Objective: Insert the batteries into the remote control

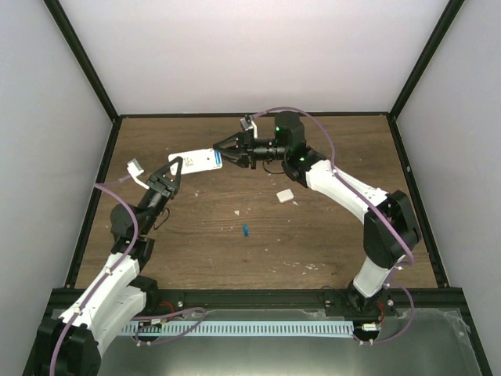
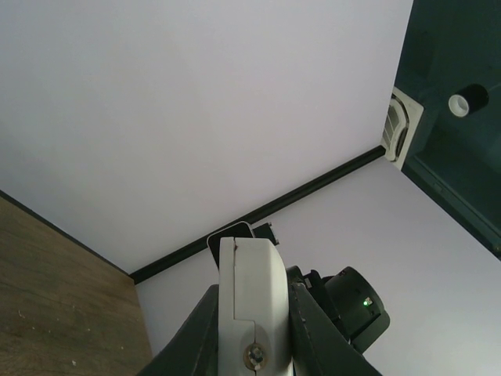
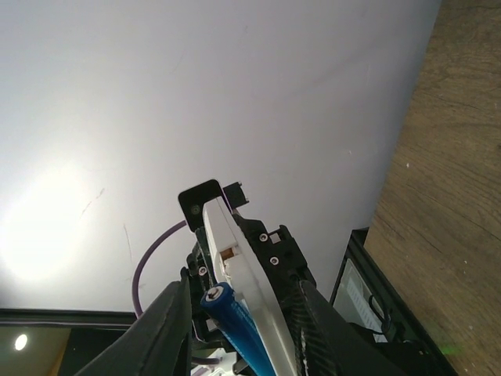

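Observation:
My left gripper [image 1: 175, 167] is shut on the white remote control [image 1: 196, 160] and holds it up off the table, as the left wrist view [image 2: 252, 296] shows with the remote [image 2: 249, 290] end-on between the fingers. My right gripper [image 1: 224, 151] meets the remote's right end. In the right wrist view this gripper [image 3: 241, 301] holds a blue battery [image 3: 235, 325] pressed along the remote's open face [image 3: 239, 270]. A second blue battery [image 1: 245, 229] lies on the table in the middle.
A small white squarish cover piece [image 1: 285, 196] lies on the wooden table [image 1: 337, 235] right of centre. A tiny white scrap [image 1: 238, 211] lies near the loose battery. Black frame posts and white walls close in the table on three sides.

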Robot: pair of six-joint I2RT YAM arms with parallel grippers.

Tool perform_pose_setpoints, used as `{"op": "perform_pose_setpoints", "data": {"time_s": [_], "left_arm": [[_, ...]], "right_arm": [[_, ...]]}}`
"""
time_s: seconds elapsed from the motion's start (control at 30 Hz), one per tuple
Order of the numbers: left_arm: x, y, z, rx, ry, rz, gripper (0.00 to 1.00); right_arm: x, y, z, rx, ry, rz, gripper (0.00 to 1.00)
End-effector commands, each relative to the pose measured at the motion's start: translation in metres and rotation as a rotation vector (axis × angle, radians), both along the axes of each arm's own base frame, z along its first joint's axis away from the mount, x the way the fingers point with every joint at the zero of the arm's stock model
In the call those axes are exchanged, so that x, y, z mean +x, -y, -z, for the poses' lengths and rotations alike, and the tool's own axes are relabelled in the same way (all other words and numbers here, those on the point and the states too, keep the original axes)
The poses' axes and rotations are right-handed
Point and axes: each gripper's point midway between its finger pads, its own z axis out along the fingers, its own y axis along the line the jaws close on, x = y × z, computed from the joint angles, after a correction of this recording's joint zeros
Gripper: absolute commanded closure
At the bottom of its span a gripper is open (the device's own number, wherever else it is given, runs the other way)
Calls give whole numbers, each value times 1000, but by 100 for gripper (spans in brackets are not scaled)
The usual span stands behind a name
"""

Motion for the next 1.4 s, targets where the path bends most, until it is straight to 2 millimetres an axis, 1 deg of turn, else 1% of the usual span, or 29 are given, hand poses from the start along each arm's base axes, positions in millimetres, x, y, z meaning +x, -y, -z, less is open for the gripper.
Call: {"op": "perform_pose_setpoints", "data": {"time_s": [0.0,0.27,0.4,0.6,0.87,0.97,1.23,1.37], "left_arm": [[-2,-1,1,17,27,-6,100],[-3,0,0,29,37,-7,100],[-2,0,-1,30,36,-6,100],[0,0,1,23,25,-8,100],[0,-3,-4,-1,27,-17,100],[0,-3,-7,-5,30,-16,100],[0,-5,-13,-22,39,-27,100],[0,-6,-14,-25,42,-31,100]], "right_arm": [[2,1,-21,53,41,-11,72],[3,1,-19,55,26,-10,72],[3,0,-19,54,32,-15,74],[1,0,-14,35,44,-29,78],[-2,1,-9,15,81,-41,81],[-4,1,-6,11,87,-46,81],[-11,3,11,-13,62,-59,82],[-12,3,17,-20,55,-63,82]]}}
